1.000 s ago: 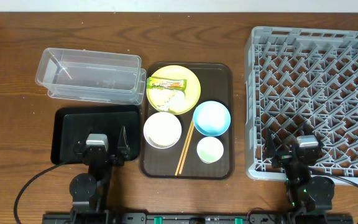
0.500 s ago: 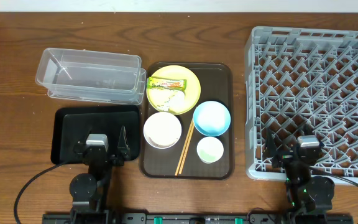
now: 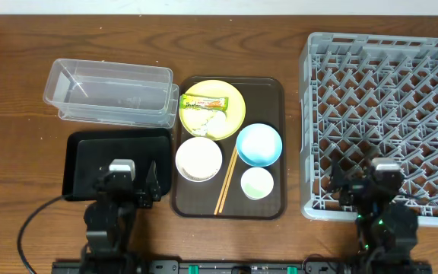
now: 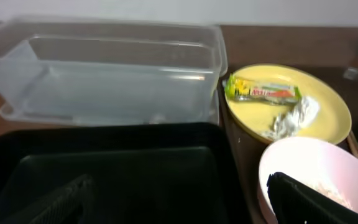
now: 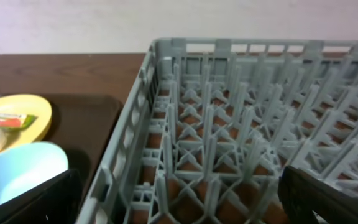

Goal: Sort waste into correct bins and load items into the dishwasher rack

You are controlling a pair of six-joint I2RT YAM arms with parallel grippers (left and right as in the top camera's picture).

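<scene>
On the brown serving tray [image 3: 271,95], a yellow plate [image 3: 230,114] holds the green-and-orange wrapper [image 3: 202,100] and a crumpled white paper ball [image 3: 207,120]. A white bowl [image 3: 198,158], a light blue bowl [image 3: 258,144], a small pale cup [image 3: 256,183] and chopsticks [image 3: 226,181] lie there too. The clear tub [image 3: 109,91] and black tray [image 3: 90,156] are left; the grey rack [image 3: 386,99] is right. My left gripper [image 3: 125,189] is open over the black tray's near edge. My right gripper [image 3: 362,189] is open over the rack's near left corner.
In the left wrist view, the tub [image 4: 110,81] is ahead, the plate [image 4: 334,121] and white bowl [image 4: 309,174] are right, and the left gripper [image 4: 182,208] is over the black tray [image 4: 117,162]. In the right wrist view, the rack [image 5: 229,124] fills the frame; the blue bowl [image 5: 17,174] is left.
Both wrists have shifted slightly in the overhead view. Both grippers stay open and empty. No object has moved.
</scene>
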